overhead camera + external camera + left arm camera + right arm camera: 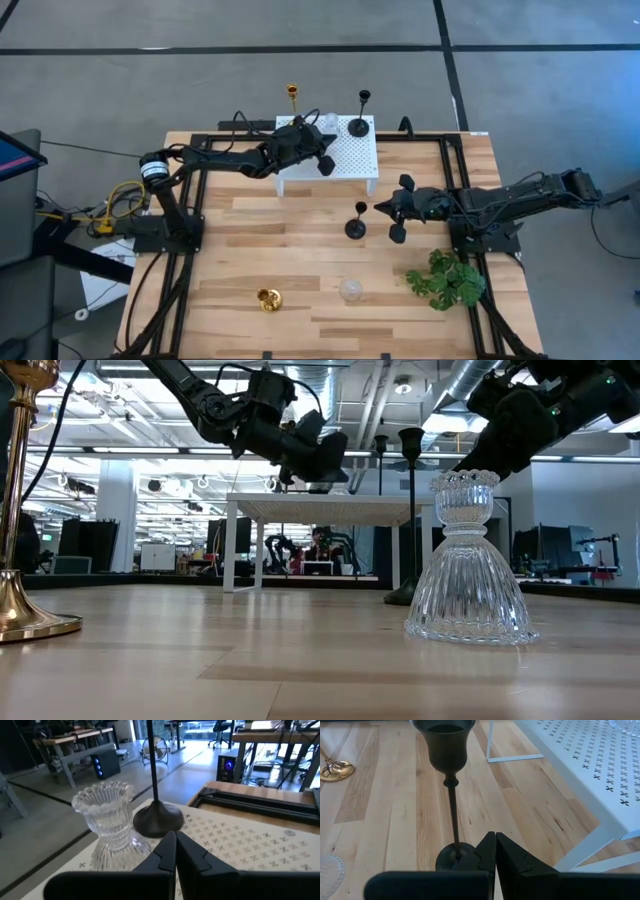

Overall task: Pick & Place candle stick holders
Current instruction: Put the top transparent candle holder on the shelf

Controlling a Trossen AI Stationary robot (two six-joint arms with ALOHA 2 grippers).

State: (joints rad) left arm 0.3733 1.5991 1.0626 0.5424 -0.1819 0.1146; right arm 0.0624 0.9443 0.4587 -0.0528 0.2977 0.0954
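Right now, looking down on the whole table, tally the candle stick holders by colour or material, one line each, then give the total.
Gold: 2, tall gold holder and another tall gold holder.
Clear glass: 2, glass holder on the platform and glass holder on the table.
Black: 2, black holder on the platform and black holder on the table.
Total: 6.

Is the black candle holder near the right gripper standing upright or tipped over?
Upright: the black candle holder stands on its round base, stem vertical, cup on top.
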